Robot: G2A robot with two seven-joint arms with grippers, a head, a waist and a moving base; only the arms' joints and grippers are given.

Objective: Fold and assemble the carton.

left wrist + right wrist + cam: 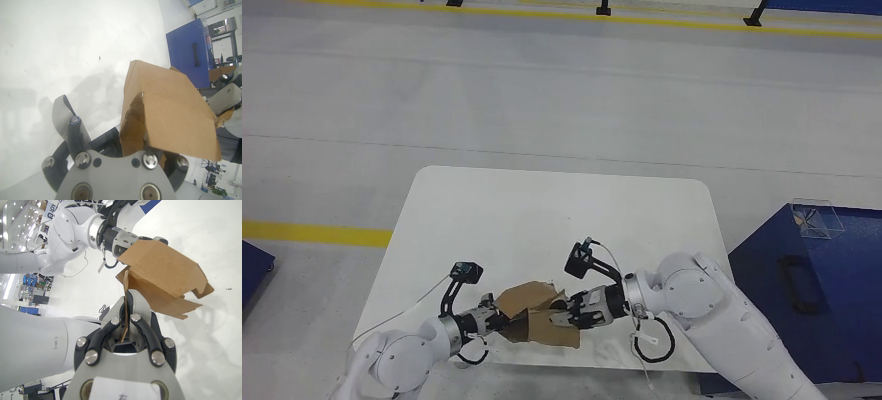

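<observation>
Closest, right pincer (pixel 127 298) pinches one flap of the brown corrugated cardboard carton (pixel 162 266), lifted over the near edge of the white counter (pixel 542 210); left pincer (pixel 500 320) sits spread against its other end. I judge we're mid-fold: next, I'd square the body, then tuck loose flaps.

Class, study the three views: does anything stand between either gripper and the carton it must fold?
Nothing visible does. The right gripper pinches a flap of the carton, and the open left gripper sits right at its opposite side.
</observation>
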